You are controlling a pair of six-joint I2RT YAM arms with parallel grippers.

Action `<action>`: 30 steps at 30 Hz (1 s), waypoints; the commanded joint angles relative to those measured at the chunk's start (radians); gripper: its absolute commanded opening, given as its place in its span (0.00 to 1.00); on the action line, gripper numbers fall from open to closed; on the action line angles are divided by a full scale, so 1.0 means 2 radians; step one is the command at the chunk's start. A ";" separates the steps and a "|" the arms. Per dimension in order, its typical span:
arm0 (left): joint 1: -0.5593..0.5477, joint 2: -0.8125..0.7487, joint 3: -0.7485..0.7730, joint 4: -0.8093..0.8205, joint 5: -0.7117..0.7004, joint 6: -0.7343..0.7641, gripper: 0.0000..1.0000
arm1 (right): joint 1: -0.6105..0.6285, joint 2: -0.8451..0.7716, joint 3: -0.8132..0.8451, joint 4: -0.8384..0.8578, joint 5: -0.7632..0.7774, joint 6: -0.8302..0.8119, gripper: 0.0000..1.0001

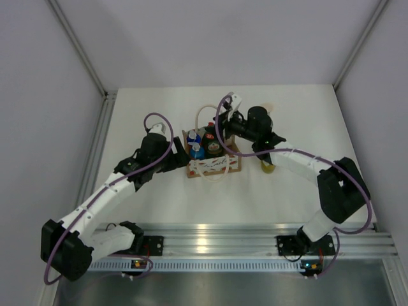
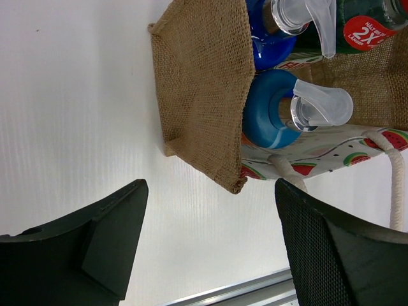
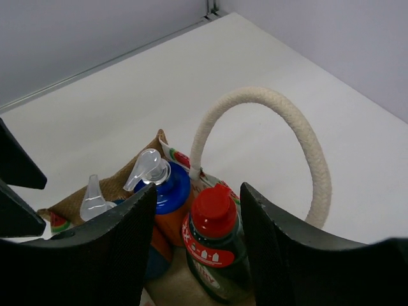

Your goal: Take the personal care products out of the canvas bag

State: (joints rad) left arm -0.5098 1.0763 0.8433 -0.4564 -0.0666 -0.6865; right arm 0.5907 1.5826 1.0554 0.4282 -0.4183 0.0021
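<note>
The tan canvas bag (image 1: 213, 162) stands mid-table with its back cream rope handle (image 3: 299, 146) up and its front one hanging down. In the right wrist view it holds a round green red-capped bottle (image 3: 213, 245), an orange blue-capped pump bottle (image 3: 167, 201) and a clear pump top (image 3: 94, 201) of a further bottle. My right gripper (image 3: 199, 194) (image 1: 220, 135) is open above the bag and straddles the green bottle's red cap without touching it. My left gripper (image 2: 210, 236) (image 1: 180, 155) is open and empty, just off the bag's left side (image 2: 204, 89). Two blue-topped pump bottles (image 2: 268, 118) show in the left wrist view.
A yellow bottle (image 1: 268, 167) lies on the table right of the bag, partly under my right arm. A cream-topped item (image 1: 269, 108) shows behind the right wrist. Grey walls close the table's back and sides. A metal rail (image 1: 223, 236) runs along the near edge.
</note>
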 commanded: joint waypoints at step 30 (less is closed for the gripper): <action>-0.001 0.000 -0.002 0.013 0.001 0.008 0.88 | 0.029 0.098 -0.010 0.195 0.066 0.017 0.38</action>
State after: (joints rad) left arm -0.5098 1.0779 0.8433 -0.4564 -0.0673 -0.6811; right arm 0.6319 1.7687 1.0321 0.7177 -0.2825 0.0299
